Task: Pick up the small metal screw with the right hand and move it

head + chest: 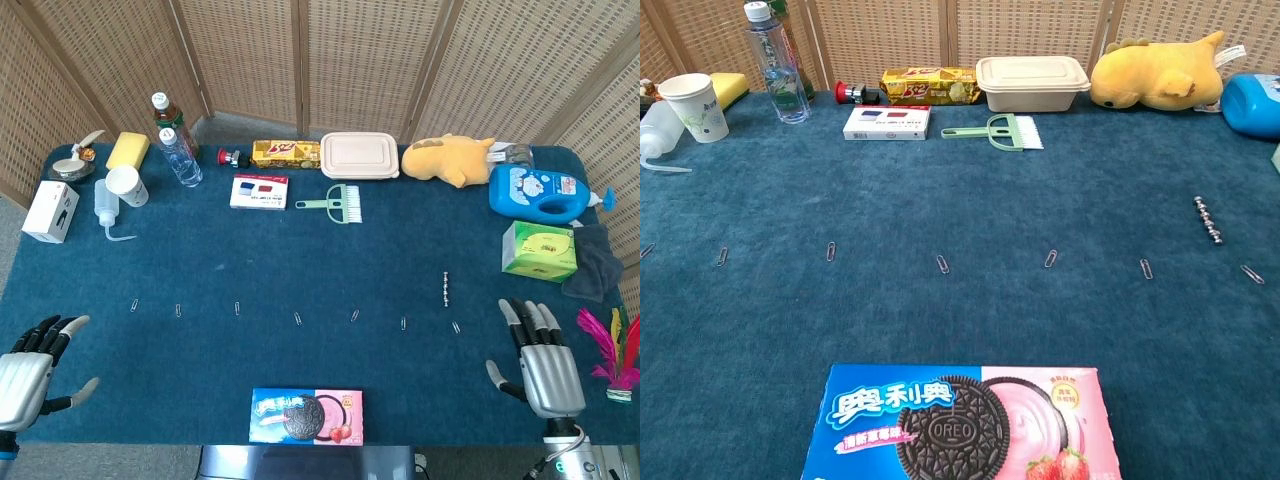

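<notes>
The small metal screw [446,288] is a thin ridged silver rod lying flat on the blue tablecloth, right of centre; the chest view has the screw [1208,218] at its far right. My right hand [540,362] hovers near the table's front right corner, fingers spread and holding nothing, a short way right of and nearer than the screw. At the front left corner my left hand [35,368] hovers with its fingers apart and nothing in it. Neither hand shows in the chest view.
Several paper clips [298,319] lie in a row across the middle. An Oreo box [306,416] sits at the front edge. A green tissue box [540,250], blue detergent bottle [545,194] and feather toy [612,355] stand on the right; bottles, boxes and a brush [335,203] line the back.
</notes>
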You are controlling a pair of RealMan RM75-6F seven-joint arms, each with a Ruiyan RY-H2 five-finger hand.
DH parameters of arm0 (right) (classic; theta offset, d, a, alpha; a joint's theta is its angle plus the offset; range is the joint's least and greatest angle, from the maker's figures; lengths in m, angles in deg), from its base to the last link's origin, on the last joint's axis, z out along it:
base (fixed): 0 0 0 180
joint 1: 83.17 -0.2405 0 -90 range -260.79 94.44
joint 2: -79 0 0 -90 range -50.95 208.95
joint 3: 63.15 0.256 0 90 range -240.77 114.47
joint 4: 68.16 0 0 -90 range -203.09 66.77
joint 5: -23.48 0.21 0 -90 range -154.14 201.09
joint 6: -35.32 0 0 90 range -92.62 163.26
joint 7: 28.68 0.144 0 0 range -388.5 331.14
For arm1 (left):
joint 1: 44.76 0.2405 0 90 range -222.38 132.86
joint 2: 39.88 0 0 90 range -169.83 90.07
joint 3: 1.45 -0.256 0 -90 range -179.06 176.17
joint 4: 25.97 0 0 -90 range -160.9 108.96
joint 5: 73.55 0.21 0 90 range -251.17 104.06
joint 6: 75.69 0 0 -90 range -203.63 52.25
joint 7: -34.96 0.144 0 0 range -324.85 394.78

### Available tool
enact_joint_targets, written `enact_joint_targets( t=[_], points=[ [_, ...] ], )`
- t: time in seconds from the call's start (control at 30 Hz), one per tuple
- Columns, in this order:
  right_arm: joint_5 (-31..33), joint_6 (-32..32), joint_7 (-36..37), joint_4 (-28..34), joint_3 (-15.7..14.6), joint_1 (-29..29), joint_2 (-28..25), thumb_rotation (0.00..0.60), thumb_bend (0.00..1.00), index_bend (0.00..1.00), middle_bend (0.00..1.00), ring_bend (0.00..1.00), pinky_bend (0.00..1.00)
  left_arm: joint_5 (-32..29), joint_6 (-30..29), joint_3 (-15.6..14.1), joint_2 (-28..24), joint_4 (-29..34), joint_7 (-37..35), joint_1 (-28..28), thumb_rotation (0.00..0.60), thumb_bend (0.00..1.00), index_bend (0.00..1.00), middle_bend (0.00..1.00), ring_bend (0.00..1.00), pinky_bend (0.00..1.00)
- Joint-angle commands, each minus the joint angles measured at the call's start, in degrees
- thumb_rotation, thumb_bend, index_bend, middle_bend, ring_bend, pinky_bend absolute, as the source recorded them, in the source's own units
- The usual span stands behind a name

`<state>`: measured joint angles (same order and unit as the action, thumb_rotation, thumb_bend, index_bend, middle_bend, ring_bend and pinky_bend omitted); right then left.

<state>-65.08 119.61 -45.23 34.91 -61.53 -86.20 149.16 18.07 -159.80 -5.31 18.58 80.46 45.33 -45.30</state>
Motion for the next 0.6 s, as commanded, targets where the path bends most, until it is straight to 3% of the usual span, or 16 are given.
enact_joint_targets(
  t=[0.03, 0.17, 0.3, 0.6],
  points=[
    [0.25, -0.90, 0.55, 0.64, -0.06, -0.60, -0.32, 0.493, 0.36, 0.00, 0.08, 0.00, 0.07, -0.68, 0.50, 0.06, -0.04, 0.01, -0.01, -0.23, 0.461, 0.39, 0.13, 0.18, 0.10, 0.16],
    [-0.04, -1.19, 1.30, 1.21, -0.06, -0.91, -0.32, 0.491, 0.36, 0.00, 0.08, 0.00, 0.07, -0.64, 0.55, 0.19, -0.06, 0.13, -0.07, -0.40, 0.461, 0.39, 0.13, 0.18, 0.10, 0.16],
    [-1.57, -2.77, 8.41, 3.56, -1.13, -1.60, -2.28, 0.490, 0.36, 0.00, 0.09, 0.00, 0.07, 0.30, -0.34, 0.25, -0.32, 0.39, -0.44, -0.30, 0.460, 0.39, 0.13, 0.18, 0.10, 0.16],
    [-3.32, -6.29, 14.50, 6.04, -0.59, -4.76, -6.78, 0.493, 0.36, 0.00, 0.23, 0.02, 0.07, 0.99, -0.56, 0.99, -0.58, 0.61, -0.66, -1.05, 0.460, 0.39, 0.13, 0.18, 0.10, 0.16]
  ],
)
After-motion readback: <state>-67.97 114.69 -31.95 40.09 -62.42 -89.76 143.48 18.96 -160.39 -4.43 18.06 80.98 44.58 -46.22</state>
